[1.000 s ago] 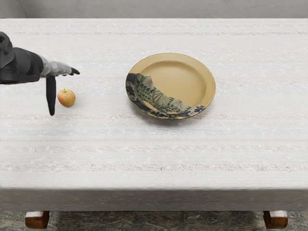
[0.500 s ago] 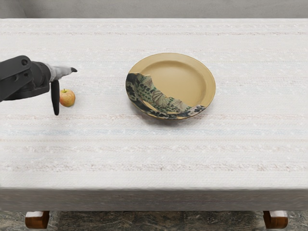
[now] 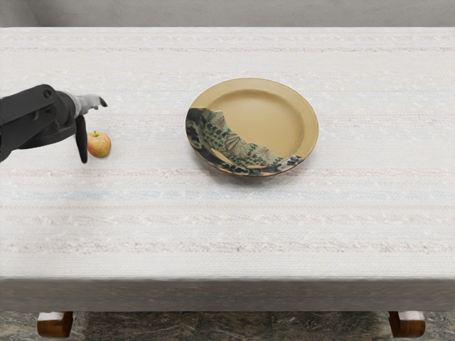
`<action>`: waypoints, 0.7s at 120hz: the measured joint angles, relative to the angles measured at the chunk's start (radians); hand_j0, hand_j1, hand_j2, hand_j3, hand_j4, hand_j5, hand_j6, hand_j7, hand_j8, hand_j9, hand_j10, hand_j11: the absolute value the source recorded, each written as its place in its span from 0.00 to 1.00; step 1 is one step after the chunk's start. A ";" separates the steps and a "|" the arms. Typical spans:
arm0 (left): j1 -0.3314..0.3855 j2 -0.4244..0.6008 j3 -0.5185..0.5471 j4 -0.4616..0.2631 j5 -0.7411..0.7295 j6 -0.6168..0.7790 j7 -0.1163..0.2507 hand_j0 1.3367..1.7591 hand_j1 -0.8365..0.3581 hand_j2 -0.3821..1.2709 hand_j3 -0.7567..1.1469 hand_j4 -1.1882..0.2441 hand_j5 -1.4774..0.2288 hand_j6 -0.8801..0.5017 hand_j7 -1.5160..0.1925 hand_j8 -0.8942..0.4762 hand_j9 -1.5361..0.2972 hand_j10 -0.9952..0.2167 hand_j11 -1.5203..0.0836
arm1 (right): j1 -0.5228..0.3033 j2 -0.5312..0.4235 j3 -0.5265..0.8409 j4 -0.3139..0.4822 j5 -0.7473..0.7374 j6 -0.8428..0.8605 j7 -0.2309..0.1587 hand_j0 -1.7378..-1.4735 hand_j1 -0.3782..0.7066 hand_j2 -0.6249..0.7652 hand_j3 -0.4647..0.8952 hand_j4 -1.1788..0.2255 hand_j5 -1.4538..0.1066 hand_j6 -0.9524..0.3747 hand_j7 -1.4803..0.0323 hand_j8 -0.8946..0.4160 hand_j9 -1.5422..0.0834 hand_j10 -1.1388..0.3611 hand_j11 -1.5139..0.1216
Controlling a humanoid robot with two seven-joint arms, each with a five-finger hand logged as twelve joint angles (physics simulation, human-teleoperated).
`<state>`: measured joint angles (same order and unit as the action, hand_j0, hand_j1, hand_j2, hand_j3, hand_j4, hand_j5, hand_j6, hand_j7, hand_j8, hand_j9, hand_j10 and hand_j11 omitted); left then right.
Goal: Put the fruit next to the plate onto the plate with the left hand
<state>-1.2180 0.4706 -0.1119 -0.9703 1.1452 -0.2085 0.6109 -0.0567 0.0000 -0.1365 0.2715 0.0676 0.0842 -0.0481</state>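
Head view: we see the apple (image 3: 99, 144) lying on the desk (image 3: 284, 213), well to the left of the plate (image 3: 252, 126). It is apart from the plate and not on it. Just left of the apple is the left hand (image 3: 82, 119). One dark finger hangs down beside the fruit, so close that we cannot tell whether the two touch. Another finger points right, past the apple's far side. The hand is spread and holds nothing. Compared with half a second ago, the apple and plate have not moved. The hand has drawn back a little toward the left edge, so its pointing fingertip reaches less far right and the hanging finger ends higher. The dark forearm now slants up more steeply from that edge.
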 joint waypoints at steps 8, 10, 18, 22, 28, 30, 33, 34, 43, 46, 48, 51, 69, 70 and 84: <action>0.000 -0.006 0.004 0.022 0.000 0.001 0.000 0.76 0.85 0.25 0.40 0.72 0.75 0.53 0.78 0.54 0.73 0.70 0.83 | 0.000 0.000 0.000 0.000 0.000 0.000 0.000 0.30 0.04 0.45 0.34 0.83 0.92 0.71 0.97 0.67 0.94 0.75 0.92; 0.000 -0.008 0.006 0.026 0.000 0.002 0.000 0.76 0.84 0.25 0.40 0.72 0.75 0.52 0.77 0.53 0.73 0.69 0.82 | 0.000 0.000 0.000 0.000 0.000 0.000 0.000 0.30 0.04 0.45 0.34 0.83 0.92 0.71 0.97 0.67 0.94 0.75 0.92; 0.000 -0.011 0.014 0.038 0.000 0.002 0.000 0.76 0.80 0.26 0.40 0.69 0.72 0.50 0.74 0.51 0.70 0.66 0.79 | 0.000 0.000 0.000 0.000 0.000 0.000 0.000 0.30 0.04 0.45 0.34 0.83 0.92 0.71 0.97 0.67 0.94 0.75 0.92; 0.000 -0.022 0.016 0.041 0.000 0.002 0.000 0.76 0.79 0.26 0.40 0.68 0.71 0.48 0.73 0.50 0.69 0.65 0.78 | 0.000 0.000 0.000 0.000 0.000 0.000 0.000 0.30 0.04 0.45 0.34 0.83 0.92 0.71 0.97 0.67 0.94 0.75 0.92; -0.002 -0.045 0.023 0.045 0.000 0.003 0.000 0.76 0.77 0.26 0.40 0.67 0.70 0.47 0.72 0.49 0.68 0.63 0.77 | 0.000 0.000 0.000 0.000 0.000 0.000 0.000 0.30 0.04 0.45 0.34 0.83 0.92 0.71 0.97 0.67 0.94 0.75 0.92; -0.003 -0.049 0.025 0.046 0.000 0.003 0.000 0.76 0.76 0.26 0.40 0.67 0.69 0.47 0.71 0.48 0.68 0.63 0.76 | 0.000 0.000 0.000 0.000 0.000 0.000 0.000 0.30 0.04 0.45 0.34 0.83 0.92 0.71 0.97 0.67 0.94 0.75 0.92; -0.003 -0.054 0.030 0.047 0.000 0.003 0.000 0.76 0.76 0.26 0.40 0.66 0.69 0.46 0.71 0.48 0.67 0.62 0.76 | 0.000 0.000 0.000 0.000 0.000 0.000 0.000 0.30 0.04 0.45 0.34 0.83 0.92 0.71 0.97 0.67 0.94 0.75 0.92; -0.003 -0.054 0.031 0.048 0.000 0.003 0.000 0.76 0.76 0.26 0.40 0.66 0.68 0.46 0.71 0.48 0.67 0.62 0.76 | 0.000 0.000 0.000 0.000 0.000 0.000 0.000 0.30 0.04 0.45 0.34 0.83 0.92 0.71 0.97 0.67 0.94 0.75 0.92; -0.005 -0.055 0.042 0.050 0.000 0.003 0.000 0.76 0.74 0.26 0.40 0.65 0.67 0.45 0.69 0.46 0.66 0.61 0.74 | 0.000 0.000 0.000 0.000 0.000 0.000 0.000 0.30 0.04 0.45 0.34 0.83 0.92 0.71 0.97 0.67 0.94 0.75 0.92; -0.005 -0.055 0.045 0.050 0.001 0.003 0.000 0.76 0.74 0.26 0.40 0.65 0.67 0.45 0.69 0.46 0.66 0.61 0.74 | 0.000 0.000 0.000 0.000 0.000 0.000 0.000 0.30 0.04 0.45 0.34 0.83 0.92 0.71 0.97 0.67 0.94 0.75 0.92; -0.005 -0.057 0.047 0.050 0.001 0.005 0.000 0.76 0.73 0.26 0.40 0.64 0.67 0.44 0.69 0.46 0.65 0.60 0.74 | 0.000 0.000 0.000 0.000 0.000 0.000 0.000 0.30 0.04 0.45 0.34 0.83 0.92 0.71 0.97 0.67 0.94 0.75 0.92; -0.005 -0.061 0.052 0.051 0.001 0.010 0.000 0.76 0.73 0.26 0.40 0.64 0.66 0.44 0.68 0.45 0.65 0.60 0.73 | 0.000 0.000 0.000 0.000 0.000 0.000 0.000 0.30 0.04 0.45 0.34 0.83 0.92 0.71 0.97 0.67 0.94 0.75 0.92; -0.003 -0.069 0.075 0.052 0.002 0.034 0.000 0.76 0.70 0.27 0.40 0.62 0.64 0.42 0.67 0.44 0.63 0.58 0.71 | 0.000 0.000 0.000 0.000 0.000 0.000 0.000 0.30 0.04 0.45 0.34 0.83 0.92 0.71 0.97 0.67 0.94 0.75 0.92; -0.002 -0.069 0.076 0.052 0.002 0.035 0.000 0.76 0.70 0.27 0.40 0.62 0.64 0.42 0.67 0.44 0.63 0.58 0.71 | 0.000 0.000 0.000 0.000 0.000 0.000 0.000 0.30 0.04 0.45 0.34 0.83 0.92 0.71 0.97 0.67 0.94 0.75 0.92; -0.002 -0.072 0.099 0.054 0.002 0.050 0.000 0.76 0.68 0.27 0.40 0.61 0.63 0.41 0.65 0.42 0.62 0.56 0.70 | 0.000 0.000 0.000 0.000 0.000 0.000 0.000 0.30 0.04 0.45 0.34 0.83 0.92 0.71 0.97 0.67 0.94 0.75 0.92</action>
<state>-1.2195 0.3988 -0.0127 -0.9164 1.1470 -0.1586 0.6109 -0.0567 0.0000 -0.1365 0.2715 0.0675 0.0840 -0.0480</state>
